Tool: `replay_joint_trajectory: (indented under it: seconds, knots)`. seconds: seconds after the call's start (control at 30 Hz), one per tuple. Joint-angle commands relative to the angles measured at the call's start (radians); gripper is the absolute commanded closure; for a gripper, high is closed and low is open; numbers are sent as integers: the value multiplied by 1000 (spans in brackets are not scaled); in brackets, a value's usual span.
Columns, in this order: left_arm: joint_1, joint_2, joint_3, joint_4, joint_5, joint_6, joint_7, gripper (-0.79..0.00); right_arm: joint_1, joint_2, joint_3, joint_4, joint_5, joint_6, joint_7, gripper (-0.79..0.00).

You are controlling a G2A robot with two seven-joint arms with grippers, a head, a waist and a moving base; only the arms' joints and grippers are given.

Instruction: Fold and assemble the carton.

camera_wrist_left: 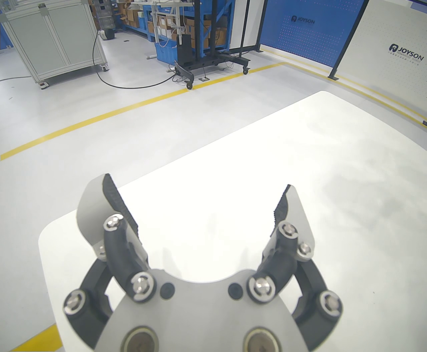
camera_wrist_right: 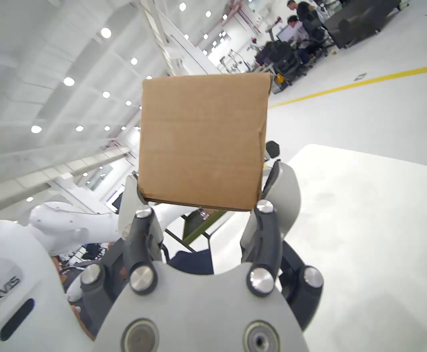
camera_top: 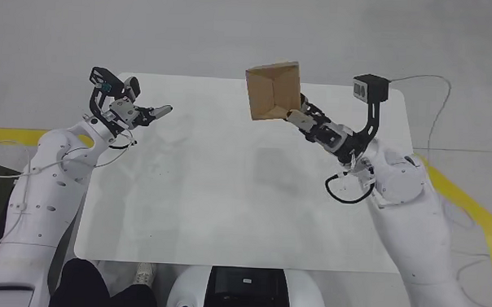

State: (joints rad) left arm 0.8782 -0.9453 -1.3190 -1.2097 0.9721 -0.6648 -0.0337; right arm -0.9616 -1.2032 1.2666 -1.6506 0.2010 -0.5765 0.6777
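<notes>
Right fingers [camera_wrist_right: 284, 186] were closed on the carton [camera_wrist_right: 203, 140] [camera_top: 274, 91], one pressed to each of two opposite sides near one end, holding it in the air. It was a brown cardboard box, folded into shape and tilted, its open mouth turned up toward the top camera. It hung above the far edge of the worktop [camera_top: 228, 202], right of its middle. Well apart from it, the left fingers [camera_wrist_left: 95, 203] [camera_top: 158, 111] were spread wide with nothing between them, above the worktop's far left corner
</notes>
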Motion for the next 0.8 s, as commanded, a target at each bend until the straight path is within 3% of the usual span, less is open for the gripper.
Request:
replay_joint_trajectory:
  seconds: [0.0, 0.23, 0.5, 0.77]
  knots:
    - [0, 0, 0, 0, 0, 0, 0, -785, -2, 1, 6, 4, 57, -33, 13, 0]
    - [0, 0, 0, 0, 0, 0, 0, -785, -18, -3, 6, 25, 356, -160, 69, 0]
    - [0, 0, 0, 0, 0, 0, 0, -785, -13, -5, 5, 48, 447, -200, 123, 0]
    - [0, 0, 0, 0, 0, 0, 0, -785, -7, 9, 11, 30, 182, -62, 184, 0]
